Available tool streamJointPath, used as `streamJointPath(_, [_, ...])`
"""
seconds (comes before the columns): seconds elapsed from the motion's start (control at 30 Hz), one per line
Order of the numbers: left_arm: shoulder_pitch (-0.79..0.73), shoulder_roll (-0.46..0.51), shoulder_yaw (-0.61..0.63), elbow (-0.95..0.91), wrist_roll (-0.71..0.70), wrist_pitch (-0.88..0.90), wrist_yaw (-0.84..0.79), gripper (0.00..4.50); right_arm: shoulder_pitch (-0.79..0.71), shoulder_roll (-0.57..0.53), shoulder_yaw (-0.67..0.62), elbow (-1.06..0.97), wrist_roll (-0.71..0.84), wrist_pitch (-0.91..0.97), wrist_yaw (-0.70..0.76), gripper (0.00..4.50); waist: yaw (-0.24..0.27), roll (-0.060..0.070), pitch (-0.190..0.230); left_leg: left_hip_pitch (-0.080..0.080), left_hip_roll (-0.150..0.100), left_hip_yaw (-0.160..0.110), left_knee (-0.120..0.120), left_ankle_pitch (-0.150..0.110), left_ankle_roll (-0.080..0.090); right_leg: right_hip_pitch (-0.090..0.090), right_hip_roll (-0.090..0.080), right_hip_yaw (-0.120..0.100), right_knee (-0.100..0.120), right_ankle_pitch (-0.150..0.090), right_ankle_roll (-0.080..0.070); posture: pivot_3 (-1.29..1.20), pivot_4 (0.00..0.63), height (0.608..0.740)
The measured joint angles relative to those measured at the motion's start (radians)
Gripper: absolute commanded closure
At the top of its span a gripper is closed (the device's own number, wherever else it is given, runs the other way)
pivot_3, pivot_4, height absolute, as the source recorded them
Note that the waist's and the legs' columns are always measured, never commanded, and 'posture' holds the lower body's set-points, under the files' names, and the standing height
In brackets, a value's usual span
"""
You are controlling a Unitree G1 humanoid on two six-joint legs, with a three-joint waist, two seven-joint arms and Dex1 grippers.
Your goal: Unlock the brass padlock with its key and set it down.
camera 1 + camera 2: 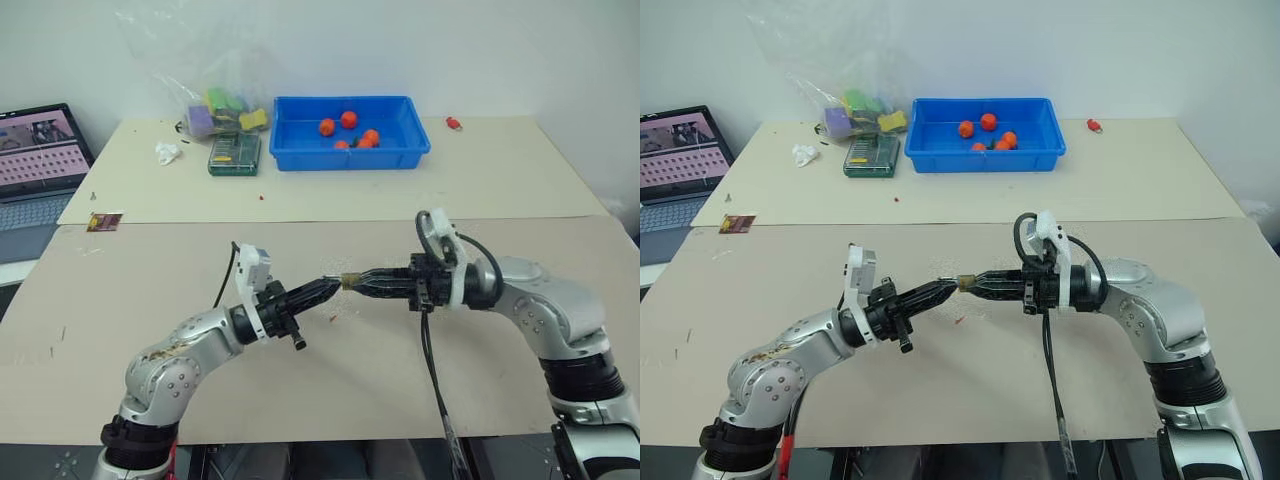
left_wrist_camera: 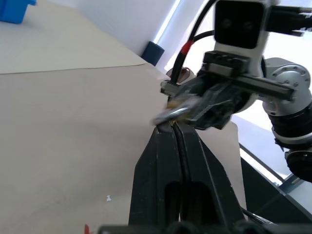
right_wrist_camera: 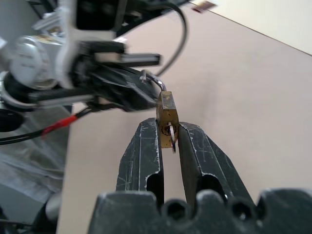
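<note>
brass padlock: held in the air above the table, between the two grippers; long axis in line with the right gripper's fingers, keyhole end toward that gripper, shackle end toward the left gripper.
shackle: thin silvery loop, at the left gripper's tips.
key: a small silvery piece at the keyhole end; how deep it sits cannot be told.
right gripper: fingers clamped on the padlock's body, pointing toward the robot's left.
left gripper: fingers pressed together, tips at the shackle, pointing toward the right gripper.
table: beige, under both arms.
blue bin: far side, orange-red balls inside.
laptop: far left, screen lit.
</note>
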Motion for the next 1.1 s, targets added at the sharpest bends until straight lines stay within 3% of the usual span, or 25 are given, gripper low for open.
streamJointPath(1.1, [-0.023, -0.011, -0.001, -0.003, -0.033, 0.037, 0.032, 4.43, 0.085, -0.036, -0.024, -0.084, 0.047, 0.024, 0.018, 4.25, 0.001, 0.000, 0.000, 0.000, 0.000, 0.000, 0.000, 0.000, 0.000, 0.000, 0.000, 0.000, -0.001, 0.000, 0.000, 0.00, 0.150, 0.740])
